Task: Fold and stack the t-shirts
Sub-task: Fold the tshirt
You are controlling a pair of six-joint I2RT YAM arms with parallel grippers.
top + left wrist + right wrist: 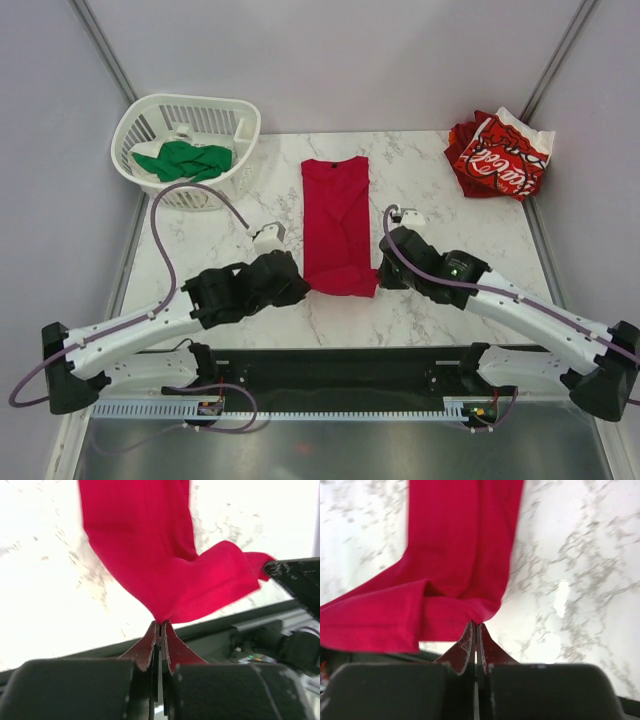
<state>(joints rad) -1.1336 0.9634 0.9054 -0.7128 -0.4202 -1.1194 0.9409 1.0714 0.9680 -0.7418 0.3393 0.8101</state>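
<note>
The plain crimson-red cloth t-shirt [336,215] lies as a long narrow strip in the middle of the white marble table [450,220]. My left hand [160,625] is pressed together on its near left corner, and my right hand [475,626] pinches its near right corner. The red-and-white t-shirt with white script [500,155] lies at the far right corner. The plain green t-shirt [185,160] is inside the white slatted plastic basket [225,115], far left.

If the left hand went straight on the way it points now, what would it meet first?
The crimson t-shirt: the left hand pinches its near corner, and the cloth lies straight ahead. Beyond it probably the table, though depth is unclear.
</note>
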